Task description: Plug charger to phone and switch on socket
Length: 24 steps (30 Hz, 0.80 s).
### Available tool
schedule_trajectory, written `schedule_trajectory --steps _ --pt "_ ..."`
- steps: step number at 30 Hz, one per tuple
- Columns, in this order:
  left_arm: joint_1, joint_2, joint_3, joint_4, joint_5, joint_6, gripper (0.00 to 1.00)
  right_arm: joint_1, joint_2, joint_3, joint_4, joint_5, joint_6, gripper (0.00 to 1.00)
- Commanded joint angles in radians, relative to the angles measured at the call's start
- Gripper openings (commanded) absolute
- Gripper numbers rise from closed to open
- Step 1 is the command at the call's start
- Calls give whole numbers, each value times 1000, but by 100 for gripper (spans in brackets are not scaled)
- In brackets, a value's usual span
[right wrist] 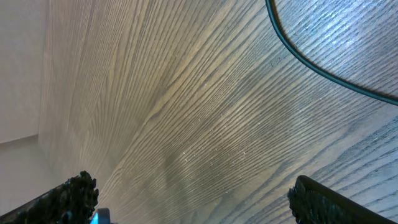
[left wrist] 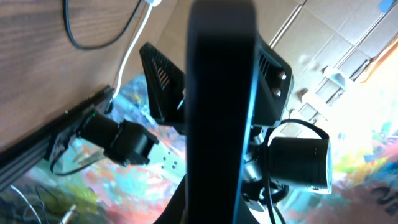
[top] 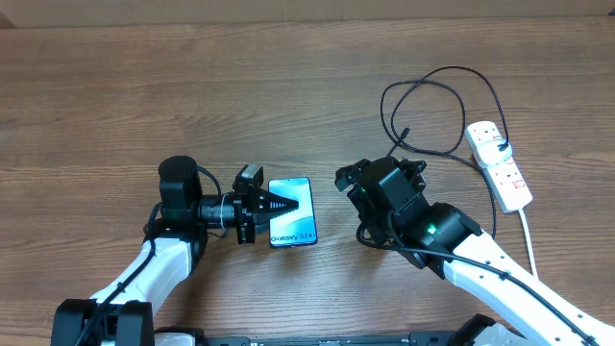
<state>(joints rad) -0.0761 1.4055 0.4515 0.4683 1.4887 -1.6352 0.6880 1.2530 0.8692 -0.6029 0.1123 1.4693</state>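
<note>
The phone point(top: 296, 213) shows its light blue screen at the table's centre, and my left gripper point(top: 282, 205) is shut on its left edge. The left wrist view looks along the phone point(left wrist: 221, 93), a dark slab seen edge-on that fills the middle. My right gripper point(top: 382, 168) stands open just right of the phone, with only bare wood between its jaws point(right wrist: 199, 199). The charger point(top: 432, 101) is a thin black cable looped at the back right. Its loose tip point(top: 405, 133) lies beyond the right gripper, and its other end reaches the white socket point(top: 502, 168). A stretch of the charger point(right wrist: 323, 68) crosses the right wrist view.
The socket's white cord point(top: 528, 231) runs toward the front right edge. The right arm point(top: 480, 255) reaches in from the front right, the left arm point(top: 163, 255) from the front left. In the left wrist view the right arm's dark body point(left wrist: 124, 140) shows past the phone.
</note>
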Motion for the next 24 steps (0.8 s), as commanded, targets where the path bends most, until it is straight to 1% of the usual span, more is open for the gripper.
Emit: schedule_trajectory --steps 1,7,12,18,24 --pt "4 -3 16 8 85 -65 4 3 -5 14 2 18 -3 100" --pt "4 -3 16 8 90 -71 4 3 -5 14 2 18 -3 100" --pt "4 -3 16 8 64 -71 4 3 -5 14 2 18 -3 100" --pt "4 -3 16 8 83 -71 4 3 -5 14 2 18 -3 100" --pt "4 -3 16 8 51 -71 4 3 -5 14 2 18 -3 100"
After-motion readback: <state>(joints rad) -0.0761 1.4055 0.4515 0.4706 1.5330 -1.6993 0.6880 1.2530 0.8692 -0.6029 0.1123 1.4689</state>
